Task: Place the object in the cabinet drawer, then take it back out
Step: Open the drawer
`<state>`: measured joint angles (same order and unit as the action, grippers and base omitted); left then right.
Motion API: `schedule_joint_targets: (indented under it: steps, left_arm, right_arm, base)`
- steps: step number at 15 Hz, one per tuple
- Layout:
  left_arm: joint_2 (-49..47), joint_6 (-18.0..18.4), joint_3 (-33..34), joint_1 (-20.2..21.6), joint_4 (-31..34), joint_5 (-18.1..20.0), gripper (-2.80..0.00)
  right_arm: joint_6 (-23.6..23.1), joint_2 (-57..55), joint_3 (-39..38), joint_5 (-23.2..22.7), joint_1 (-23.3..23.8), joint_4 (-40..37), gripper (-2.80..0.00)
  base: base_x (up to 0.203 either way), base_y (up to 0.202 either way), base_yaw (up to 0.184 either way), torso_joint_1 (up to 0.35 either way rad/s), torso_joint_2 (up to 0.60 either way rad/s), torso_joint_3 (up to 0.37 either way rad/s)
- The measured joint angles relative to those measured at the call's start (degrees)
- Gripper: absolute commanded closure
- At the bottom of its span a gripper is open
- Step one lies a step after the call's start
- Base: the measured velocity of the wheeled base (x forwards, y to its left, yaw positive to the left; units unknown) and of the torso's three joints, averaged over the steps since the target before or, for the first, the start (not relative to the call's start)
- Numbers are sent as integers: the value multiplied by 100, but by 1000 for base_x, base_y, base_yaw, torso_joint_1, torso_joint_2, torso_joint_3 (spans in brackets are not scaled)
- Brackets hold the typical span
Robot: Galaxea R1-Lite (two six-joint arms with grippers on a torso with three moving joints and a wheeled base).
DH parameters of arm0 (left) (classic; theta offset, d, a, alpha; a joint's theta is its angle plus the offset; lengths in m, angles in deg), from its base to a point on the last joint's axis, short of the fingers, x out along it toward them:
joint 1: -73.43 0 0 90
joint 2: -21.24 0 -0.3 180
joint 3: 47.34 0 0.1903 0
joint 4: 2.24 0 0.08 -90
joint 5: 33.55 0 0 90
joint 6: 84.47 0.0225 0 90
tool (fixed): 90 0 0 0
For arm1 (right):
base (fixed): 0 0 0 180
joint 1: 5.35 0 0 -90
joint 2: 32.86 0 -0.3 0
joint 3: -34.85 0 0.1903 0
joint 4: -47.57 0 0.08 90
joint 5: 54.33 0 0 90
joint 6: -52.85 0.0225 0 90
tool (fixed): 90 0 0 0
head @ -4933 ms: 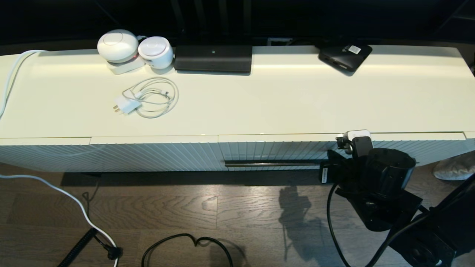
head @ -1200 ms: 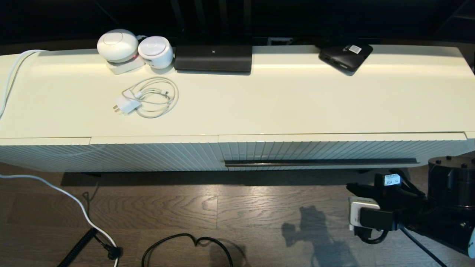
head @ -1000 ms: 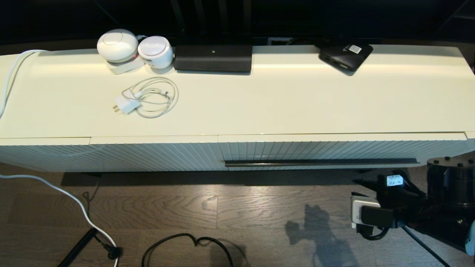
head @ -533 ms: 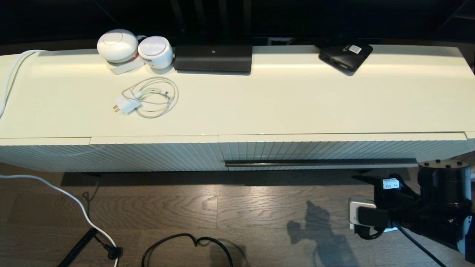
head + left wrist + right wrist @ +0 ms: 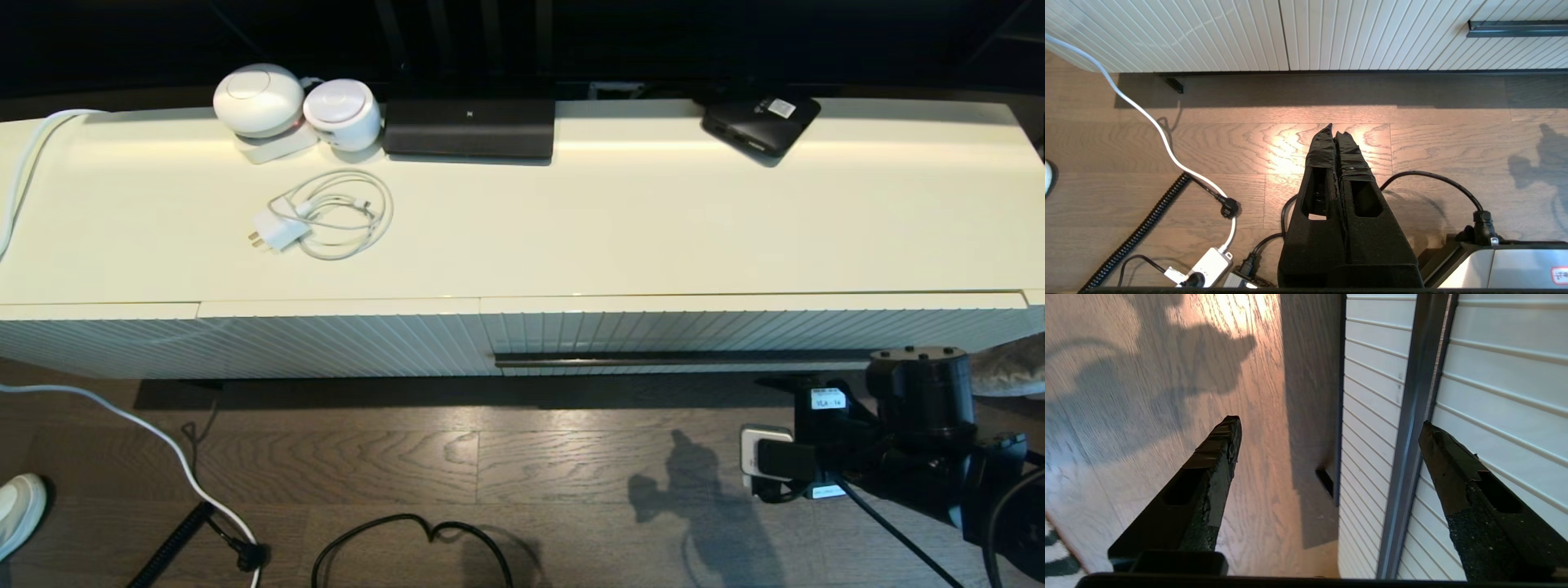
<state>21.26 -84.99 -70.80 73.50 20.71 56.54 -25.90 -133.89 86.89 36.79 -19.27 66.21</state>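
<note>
Cabinet drawer (image 5: 735,331) is sitting fully pushed in; the right gripper (image 5: 1327,428) is hanging before it with fingers spread wide, one over the handle bar (image 5: 1414,428). Left gripper (image 5: 1338,132) is hovering pinched together above the floor (image 5: 1433,134). Umbrella is showing nowhere

We see our right gripper (image 5: 1327,428) with its two fingers (image 5: 1216,457) spread wide, nothing between them, the black wrist and arm trailing behind. Our left gripper (image 5: 1336,132) points forward and down with its fingertips (image 5: 1327,139) pressed together, empty, the arm parked behind them.
</note>
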Motion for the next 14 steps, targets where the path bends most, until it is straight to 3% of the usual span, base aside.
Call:
schedule_joint_targets:
  steps: [3, 14]
  left_arm:
    - [0, 0, 0, 0, 0, 0, 0]
    - [0, 1, 0, 0, 0, -2, 0]
  right_arm:
    - [209, -231, 171, 0, 9, -15, -280]
    - [290, -822, 996, -50, 191, 0, -280]
  base:
    - [0, 0, 0, 0, 0, 0]
    - [0, 0, 0, 0, 0, 0]
